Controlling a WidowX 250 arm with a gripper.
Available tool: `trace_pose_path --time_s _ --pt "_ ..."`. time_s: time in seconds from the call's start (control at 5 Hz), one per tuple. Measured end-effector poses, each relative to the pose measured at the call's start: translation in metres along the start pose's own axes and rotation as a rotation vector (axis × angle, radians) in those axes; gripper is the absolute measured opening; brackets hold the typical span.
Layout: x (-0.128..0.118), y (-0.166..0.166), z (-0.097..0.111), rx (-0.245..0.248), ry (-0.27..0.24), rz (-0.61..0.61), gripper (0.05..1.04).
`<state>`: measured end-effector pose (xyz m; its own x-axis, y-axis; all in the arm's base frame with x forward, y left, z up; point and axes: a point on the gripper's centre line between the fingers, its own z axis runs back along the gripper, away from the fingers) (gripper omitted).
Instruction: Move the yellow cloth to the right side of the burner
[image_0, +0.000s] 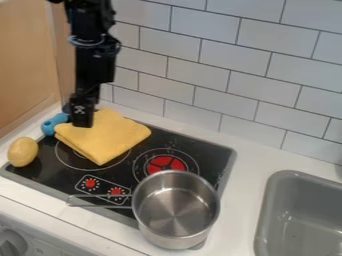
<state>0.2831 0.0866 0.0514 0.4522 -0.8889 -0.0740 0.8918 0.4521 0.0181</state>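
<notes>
A wall of pale rectangular tiles (200, 75) with dark joints runs from the upper middle of the frame to the right edge. Below it, the white tabletop (250, 160) crosses the frame at a slant and carries the black stove top (190, 142), left of centre, which has a grey rim. A wooden panel (27, 65) stands at the upper left. The black robot arm (93, 60) hangs down from the top edge, left of centre, and ends in the pincer (81, 123), at the near left of the stove top's back part, right over the folded yellow cloth (110, 137). How far open the pincer is, and whether it has hold of the cloth, I cannot tell.

At the lower right is a grey sink (268, 215). A metal pot (177, 210) sits upright at the lower middle, on the stove top's front right part, its handle (103, 206) pointing left. The cloth lies at the upper left of the stove top, partly covering the left burner (67, 157); the red burner (167, 162) is right of it, just behind the pot. A yellow oval thing (23, 152) rests at the far left, with a blue object (53, 123) above it, beside the cloth. 2 red knob markings (103, 188) show left of the pot.
</notes>
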Motion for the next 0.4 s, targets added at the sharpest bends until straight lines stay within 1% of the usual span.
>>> trace_pose_path --time_s 0.2,0.4 --pt "-0.0063 0.0068 -0.0113 0.009 -0.022 0.009 1.0" --pt "-0.0008 0.0147 -0.0174 0.018 -0.049 0.008 1.0"
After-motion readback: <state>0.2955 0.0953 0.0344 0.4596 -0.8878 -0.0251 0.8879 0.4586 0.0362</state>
